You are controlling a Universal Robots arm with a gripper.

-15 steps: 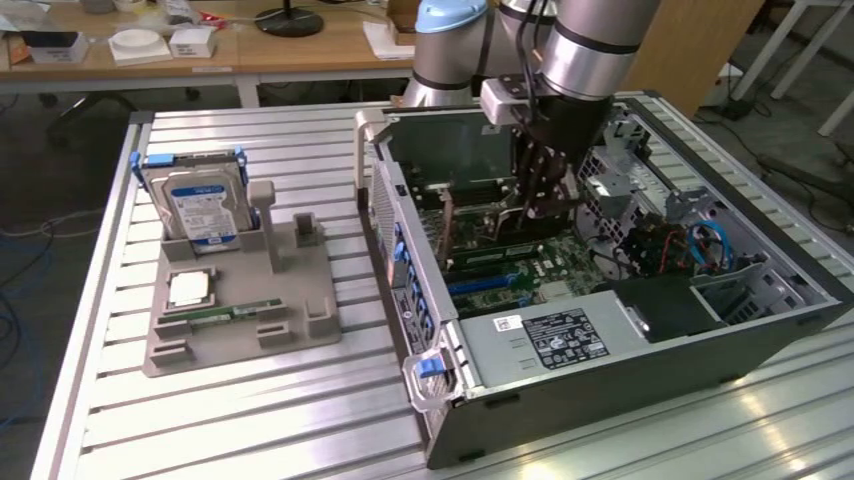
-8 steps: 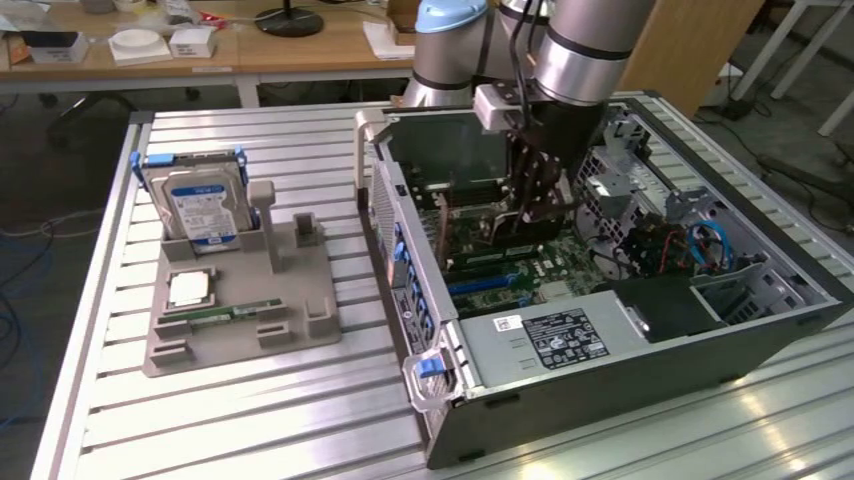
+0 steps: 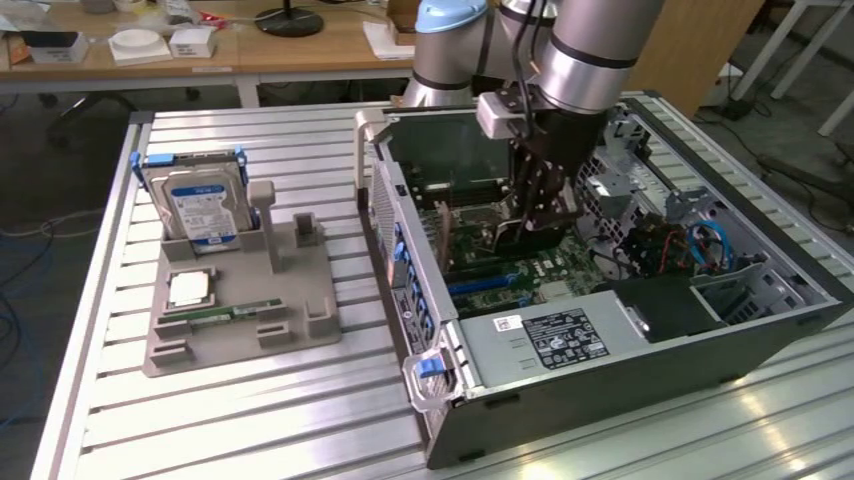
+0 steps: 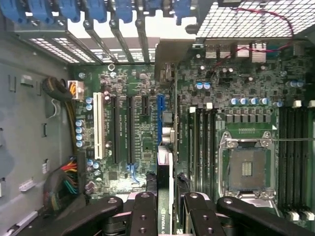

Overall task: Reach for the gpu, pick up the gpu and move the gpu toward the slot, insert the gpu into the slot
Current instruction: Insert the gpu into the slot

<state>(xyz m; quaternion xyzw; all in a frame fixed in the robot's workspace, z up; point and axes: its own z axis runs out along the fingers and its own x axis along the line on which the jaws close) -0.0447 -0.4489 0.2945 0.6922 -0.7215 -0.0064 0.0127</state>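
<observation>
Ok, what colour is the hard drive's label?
Blue and white; the hard drive shows best in the exterior view.

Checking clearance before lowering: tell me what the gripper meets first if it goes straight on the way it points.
The gripper holds the gpu edge-down, so the card's edge leads. It would probably meet the motherboard at or beside the blue slot; the remaining gap is unclear.

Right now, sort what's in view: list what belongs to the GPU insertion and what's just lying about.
Job in hand:
- gpu, held edge-on in the gripper inside the case
- long blue slot, close beside the card

Lying about:
- hard drive and memory stick on the grey tray
- processor socket
- power supply
</observation>
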